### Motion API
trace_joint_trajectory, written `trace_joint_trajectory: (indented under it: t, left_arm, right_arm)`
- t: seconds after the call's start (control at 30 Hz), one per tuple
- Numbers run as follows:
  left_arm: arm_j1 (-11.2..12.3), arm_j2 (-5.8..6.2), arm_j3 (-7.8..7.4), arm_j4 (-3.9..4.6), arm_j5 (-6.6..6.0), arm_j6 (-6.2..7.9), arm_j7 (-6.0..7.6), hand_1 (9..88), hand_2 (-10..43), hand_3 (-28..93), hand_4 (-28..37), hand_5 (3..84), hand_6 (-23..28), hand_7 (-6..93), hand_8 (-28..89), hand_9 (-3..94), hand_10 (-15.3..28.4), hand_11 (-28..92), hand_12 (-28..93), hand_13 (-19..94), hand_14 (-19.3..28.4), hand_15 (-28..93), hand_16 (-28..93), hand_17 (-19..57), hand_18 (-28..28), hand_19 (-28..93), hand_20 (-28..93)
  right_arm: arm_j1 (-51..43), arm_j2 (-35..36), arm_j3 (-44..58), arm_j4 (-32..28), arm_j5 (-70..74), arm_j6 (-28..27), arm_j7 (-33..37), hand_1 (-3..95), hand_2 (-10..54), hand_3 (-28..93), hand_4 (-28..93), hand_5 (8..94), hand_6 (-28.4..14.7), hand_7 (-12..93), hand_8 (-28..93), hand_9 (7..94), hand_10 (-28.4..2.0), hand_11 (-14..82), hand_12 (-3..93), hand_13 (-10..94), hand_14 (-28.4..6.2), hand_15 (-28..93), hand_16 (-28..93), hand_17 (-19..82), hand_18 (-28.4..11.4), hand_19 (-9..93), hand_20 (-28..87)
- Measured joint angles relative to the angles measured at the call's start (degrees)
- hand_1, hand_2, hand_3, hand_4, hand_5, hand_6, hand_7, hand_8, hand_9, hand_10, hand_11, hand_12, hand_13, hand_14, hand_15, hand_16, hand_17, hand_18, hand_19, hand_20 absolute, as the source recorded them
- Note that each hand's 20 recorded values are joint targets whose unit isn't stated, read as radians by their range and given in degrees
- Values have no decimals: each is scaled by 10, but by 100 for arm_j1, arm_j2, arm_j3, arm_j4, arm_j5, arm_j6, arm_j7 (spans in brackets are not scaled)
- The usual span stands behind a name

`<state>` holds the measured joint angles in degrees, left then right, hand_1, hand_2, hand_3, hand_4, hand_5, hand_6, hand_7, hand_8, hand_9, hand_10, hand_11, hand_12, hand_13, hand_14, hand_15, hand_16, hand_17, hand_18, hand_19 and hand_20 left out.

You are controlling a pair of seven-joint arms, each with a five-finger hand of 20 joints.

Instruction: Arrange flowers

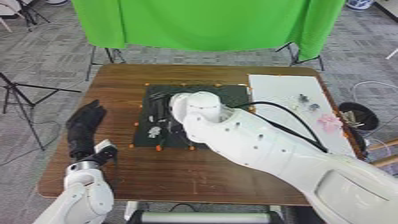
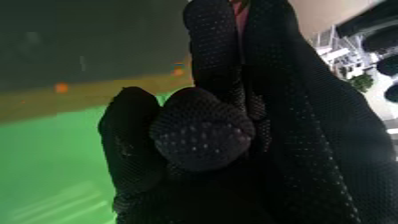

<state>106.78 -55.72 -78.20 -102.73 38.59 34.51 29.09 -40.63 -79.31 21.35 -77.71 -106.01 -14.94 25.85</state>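
Work surface: one brown wooden table [image 1: 213, 172]. On it lie one dark mat [image 1: 235, 92], at the middle, and one white sheet [image 1: 277, 87], to the right of the mat. Orange marks line the mat's border; one larger orange piece [image 1: 159, 148] sits at its near edge.

Task items: one pink flower cluster [image 1: 330, 122] rests on the right part of the white sheet; the number of blooms in it cannot be told. Two small dark clumps [image 1: 303, 98] lie on the same sheet, farther from the robot than the cluster. A few small white items lie on the left part of the mat. One black bin [image 1: 364, 123] stands at the table's right side and contains several pale pieces, too small to count.

Hands: two. The left hand [image 1: 84, 125] is over the left part of the table, its fingers extended and directed away from the robot. The right hand [image 1: 178, 131] is over the mat, partly covered by its own arm. Whether it is spread, pressed together or pinching an item cannot be told. In the right wrist view, one narrow pink strip [image 2: 240, 16] is visible within the glove's outline.

Background: one green cloth [image 1: 213, 25] hangs beyond the far table edge.
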Motion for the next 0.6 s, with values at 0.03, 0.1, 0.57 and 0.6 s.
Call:
trace_joint_trajectory:
  t: [0.03,0.1,0.57,0.6]
  left_arm:
    - [1,0,-7,0,29,45,-1,745,144,562,19,429,17,265,-116,357,111,237,100,354,109,175,-6,124,104,517,69]
    - [1,1,-17,2,158,131,-14,838,134,489,138,435,11,281,-118,344,107,225,112,351,104,153,7,90,92,666,-46]
    - [-42,-4,-120,36,458,448,-121,844,165,488,254,472,11,312,-124,367,108,230,120,359,103,154,14,199,85,247,290]
    - [-41,-6,-135,42,452,433,-126,836,166,494,247,475,11,310,-124,372,109,233,120,360,105,158,14,197,85,250,291]
  right_arm:
    - [-33,-7,-5,13,0,4,1,614,-95,630,-169,757,4,261,85,919,-96,54,365,937,0,620,242,675,-122,932,536]
    - [-70,-13,-25,31,0,32,1,613,-95,631,-169,757,4,262,84,919,-95,54,364,937,0,620,242,675,-122,932,537]
    - [9,-31,-104,78,-11,298,-1,610,-95,634,-170,755,5,266,81,920,-96,55,362,937,0,625,240,676,-122,932,543]
    - [22,-31,-108,78,-11,327,-1,610,-95,634,-170,755,5,265,81,920,-96,55,361,937,-1,625,240,676,-122,932,544]
